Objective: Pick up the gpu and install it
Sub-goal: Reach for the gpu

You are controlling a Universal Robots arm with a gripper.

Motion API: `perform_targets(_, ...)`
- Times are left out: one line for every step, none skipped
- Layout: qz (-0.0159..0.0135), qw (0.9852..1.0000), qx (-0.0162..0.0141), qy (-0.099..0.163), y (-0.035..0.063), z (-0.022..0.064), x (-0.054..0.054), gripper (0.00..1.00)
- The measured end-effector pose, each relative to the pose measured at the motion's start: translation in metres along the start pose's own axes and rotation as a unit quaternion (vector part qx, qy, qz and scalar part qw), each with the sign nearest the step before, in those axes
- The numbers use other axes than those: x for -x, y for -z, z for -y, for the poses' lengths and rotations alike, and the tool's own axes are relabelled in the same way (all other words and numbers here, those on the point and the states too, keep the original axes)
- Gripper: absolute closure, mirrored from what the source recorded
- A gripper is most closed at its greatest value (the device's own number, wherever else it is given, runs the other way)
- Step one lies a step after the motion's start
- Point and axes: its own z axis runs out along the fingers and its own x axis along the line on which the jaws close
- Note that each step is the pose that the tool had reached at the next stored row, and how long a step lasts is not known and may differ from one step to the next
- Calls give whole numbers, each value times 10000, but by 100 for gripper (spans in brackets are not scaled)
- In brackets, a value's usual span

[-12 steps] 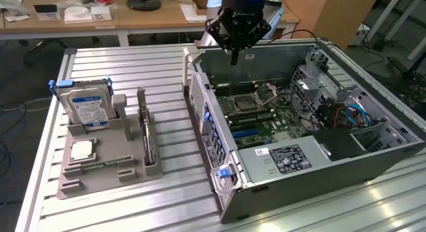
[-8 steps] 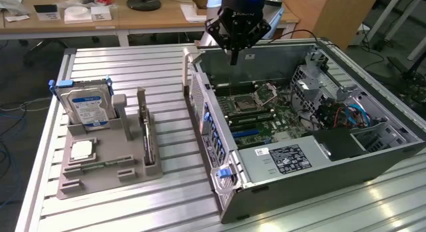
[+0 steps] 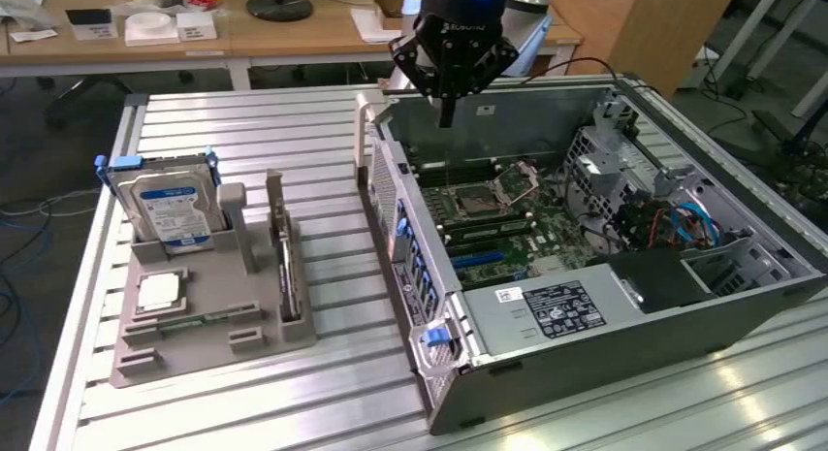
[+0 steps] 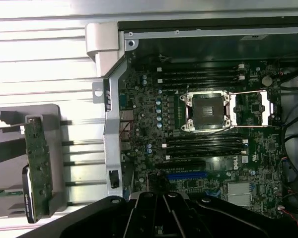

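Gripper [image 3: 447, 114] pinched together, empty, above computer case [image 3: 621, 359] far edge; gpu [image 3: 281, 267] upright in gray holder [image 3: 194, 346], open room above.

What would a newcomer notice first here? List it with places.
The open computer case on the exterior view's right, its motherboard bare with an empty processor socket. The shut gripper hangs over its far end, holding nothing. At the exterior view's left, a grey holder carries the blue-labelled hard drive and the gpu standing on edge.

PC case [image 3: 647, 337], HDD [image 3: 170, 210] in gray rack [image 3: 194, 339]
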Motion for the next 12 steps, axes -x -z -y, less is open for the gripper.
perform_targets(0, 10000, 0, 0, 1, 1, -17, 89)
perform_targets(0, 10000, 0, 0, 1, 3, -38, 89)
perform_targets(0, 10000, 0, 0, 2, 5, -61, 89)
perform_targets(0, 10000, 0, 0, 2, 6, -86, 89)
perform_targets(0, 10000, 0, -1, 3, 8, -111, 89)
perform_targets(0, 10000, 0, -1, 3, 10, -135, 89)
perform_targets(0, 10000, 0, 0, 4, 12, -159, 89)
perform_targets(0, 10000, 0, 0, 5, 14, -183, 89)
perform_targets(0, 10000, 0, 0, 6, 16, -207, 89)
perform_targets(0, 10000, 0, 1, 6, 18, -228, 89)
perform_targets(0, 10000, 0, 0, 7, 19, -247, 89)
perform_targets(0, 10000, 0, 0, 7, 20, -266, 89)
